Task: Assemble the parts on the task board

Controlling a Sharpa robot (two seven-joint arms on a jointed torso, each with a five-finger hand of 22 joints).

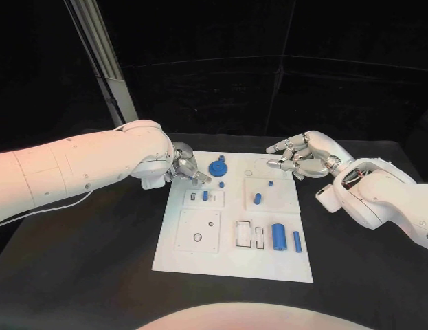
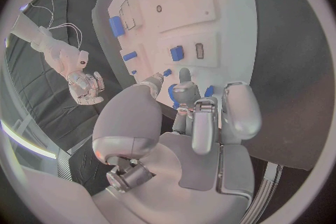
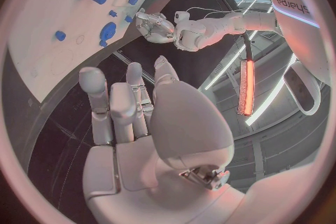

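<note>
The left robot hand (image 1: 182,167), fingers curled in on nothing visible, hangs just beside the gear (image 1: 218,168), nearer than the empty, spread right robot hand (image 1: 301,155).

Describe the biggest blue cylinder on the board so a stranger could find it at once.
Start at the white task board mid-table and go to its near right corner. Two blue cylinders lie there side by side; the big cylinder is the thicker, paler one, left of the slimmer cylinder.

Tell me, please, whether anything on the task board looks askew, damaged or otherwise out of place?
Nothing stands out. The task board lies flat and looks whole, its blue parts rest on it, and the left hand and right hand hold nothing.
</note>
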